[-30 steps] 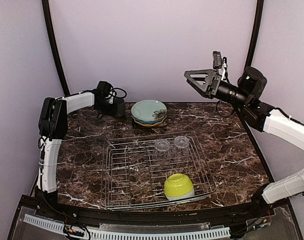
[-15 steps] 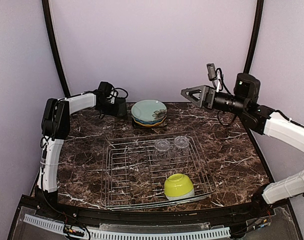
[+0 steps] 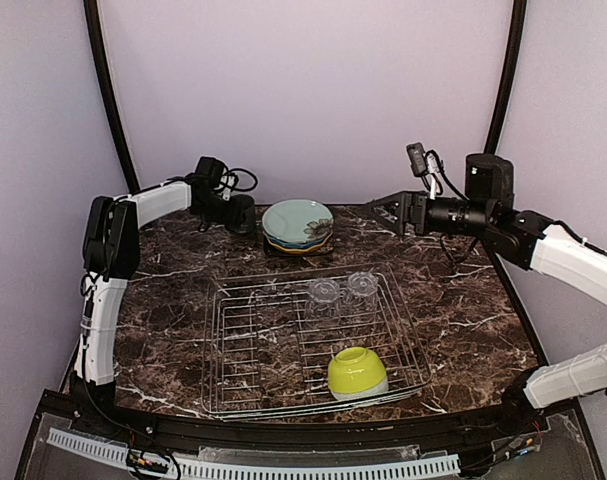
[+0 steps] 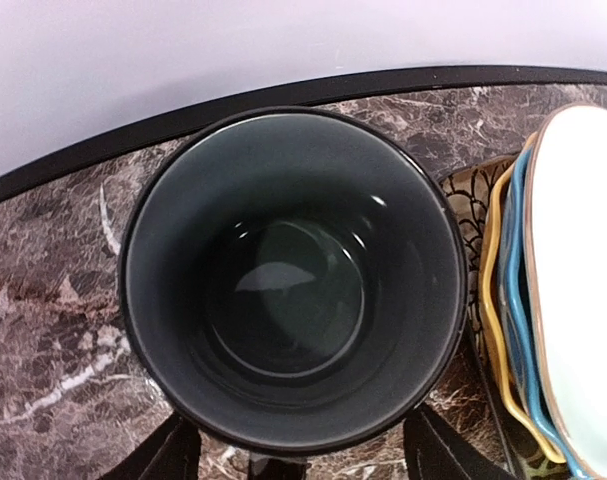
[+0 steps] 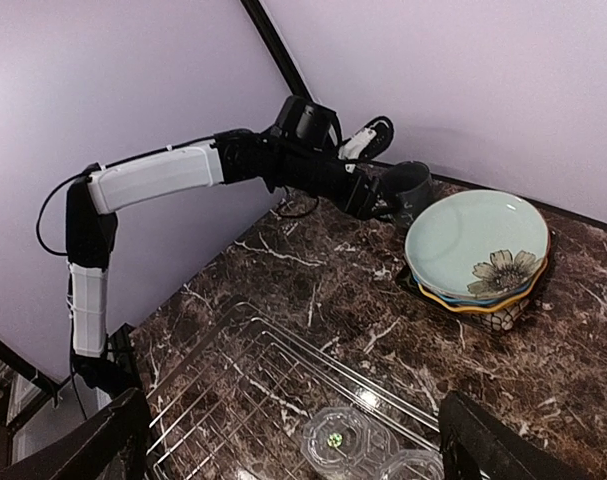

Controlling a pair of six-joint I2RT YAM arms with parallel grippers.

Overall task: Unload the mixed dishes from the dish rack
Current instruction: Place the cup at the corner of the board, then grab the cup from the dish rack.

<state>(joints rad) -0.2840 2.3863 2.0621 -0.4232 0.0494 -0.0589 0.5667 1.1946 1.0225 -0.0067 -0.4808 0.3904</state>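
In the rack (image 3: pixel 233 330) the bowl (image 3: pixel 357 372) sits at the near edge, well short of both end effectors, and two glasses (image 3: pixel 324 292) stand further in, below the empty, wide-spread right end effector (image 5: pixel 301 432), so three pieces look left to unload. Beyond the rack the plates (image 3: pixel 297 224) lie stacked on the table (image 3: pixel 463 320), just right of the left end effector (image 4: pixel 298 455). The mug (image 4: pixel 293 280) stands upright between its jaws, so those pieces seem done; whether it grips the mug or sits loose around it, I cannot tell
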